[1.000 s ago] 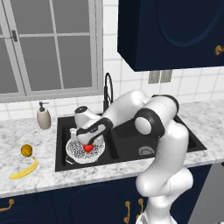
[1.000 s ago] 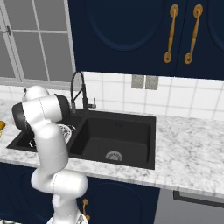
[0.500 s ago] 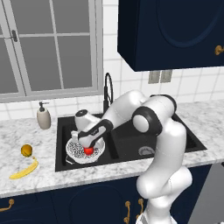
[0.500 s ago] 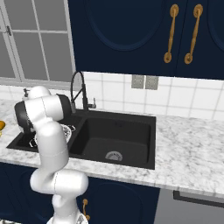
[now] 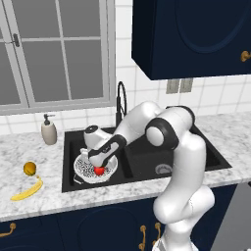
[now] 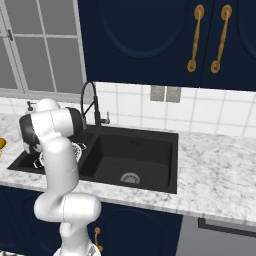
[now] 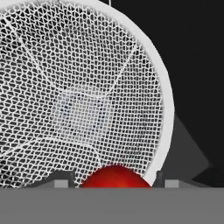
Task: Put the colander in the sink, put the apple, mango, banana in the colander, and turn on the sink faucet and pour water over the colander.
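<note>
A: Where is the colander (image 5: 94, 166) found at this moment?

B: It is seen in the left basin of the sink (image 5: 196, 147), the basin toward the left end of the table (image 5: 29, 208). It can be supposed that it was set there so that water from the sink faucet (image 5: 120, 100), which stands at the back edge between the two basins, can later be led over it.

A: And the apple (image 5: 99, 170)?

B: The apple is seen inside the colander, near its front rim. In the hand view it appears low, exactly between the two finger tips of the pincer (image 7: 114, 180), with the mesh (image 7: 83, 96) spread behind it.

A: Is the apple grasped, then?

B: It is judged that it is not. The jaws are set partly apart, wider than the fruit, and a gap is seen on both sides. Whether it already rests on the mesh cannot be told.

A: What is left to be done?

B: The mango (image 5: 30, 168) and the banana (image 5: 27, 190) are lying on the table near its left front corner, just beside each other and well apart from the sink. Both must be carried over. The soap bottle (image 5: 48, 130) at the back edge is not needed.
</note>
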Available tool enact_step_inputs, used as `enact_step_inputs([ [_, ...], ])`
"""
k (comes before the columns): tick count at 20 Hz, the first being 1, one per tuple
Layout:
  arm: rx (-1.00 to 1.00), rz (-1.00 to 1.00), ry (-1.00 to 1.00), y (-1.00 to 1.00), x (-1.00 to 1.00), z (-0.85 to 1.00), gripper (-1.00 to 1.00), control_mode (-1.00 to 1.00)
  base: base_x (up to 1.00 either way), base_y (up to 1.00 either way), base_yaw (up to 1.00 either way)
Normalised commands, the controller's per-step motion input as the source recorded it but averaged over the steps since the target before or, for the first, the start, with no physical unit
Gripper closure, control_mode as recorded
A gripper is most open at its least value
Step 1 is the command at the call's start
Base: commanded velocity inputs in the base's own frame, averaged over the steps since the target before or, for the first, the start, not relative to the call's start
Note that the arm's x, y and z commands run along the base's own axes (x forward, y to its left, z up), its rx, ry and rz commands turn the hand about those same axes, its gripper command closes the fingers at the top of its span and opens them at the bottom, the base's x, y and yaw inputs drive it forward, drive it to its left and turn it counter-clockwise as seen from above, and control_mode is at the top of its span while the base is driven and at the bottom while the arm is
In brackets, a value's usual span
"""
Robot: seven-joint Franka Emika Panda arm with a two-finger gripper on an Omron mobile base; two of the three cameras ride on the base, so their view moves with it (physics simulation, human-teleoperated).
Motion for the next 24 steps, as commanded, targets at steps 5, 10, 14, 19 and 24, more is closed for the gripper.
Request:
enact_step_inputs([
  [5, -0.02, 0.00, 0.00, -0.02, 0.08, -0.01, -1.00, -1.00, 0.00, 0.00, 0.00],
  [10, -0.02, 0.00, 0.00, 0.00, 0.01, 0.06, -1.00, -1.00, 0.00, 0.00, 0.00],
  [14, -0.02, 0.01, 0.00, 0.07, -0.02, 0.44, -1.00, -1.00, 0.00, 0.00, 0.00],
  [19, -0.03, 0.05, 0.00, 0.14, -0.23, 0.67, -1.00, -1.00, 0.00, 0.00, 0.00],
  [24, 0.00, 0.14, 0.00, 0.12, -0.59, 0.41, -1.00, -1.00, 0.00, 0.00, 0.00],
])
